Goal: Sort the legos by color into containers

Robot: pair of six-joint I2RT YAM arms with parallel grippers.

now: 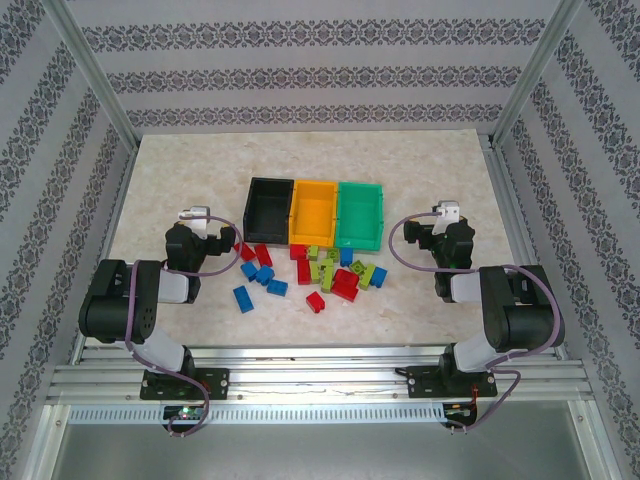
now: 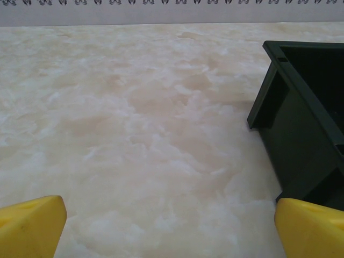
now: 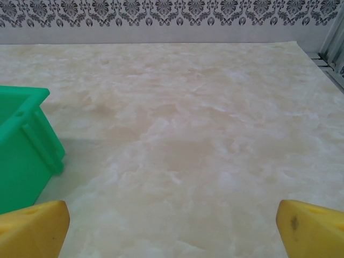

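Your three bins sat side by side on the table (image 1: 180, 170), black (image 1: 268, 208), orange (image 1: 314, 212) and green (image 1: 360, 213) from left to right, each long axis running away from the arms. The legos (image 1: 315, 270) lay scattered just before them, pointing all ways. Your left gripper (image 2: 172, 231) and right gripper (image 3: 172, 231) stood wide apart, empty.

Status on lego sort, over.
Left pincer, right pincer open, empty. Red, blue, lime plastic lego bricks loose on table. Black, orange, green plastic bins empty. Nothing blocking.
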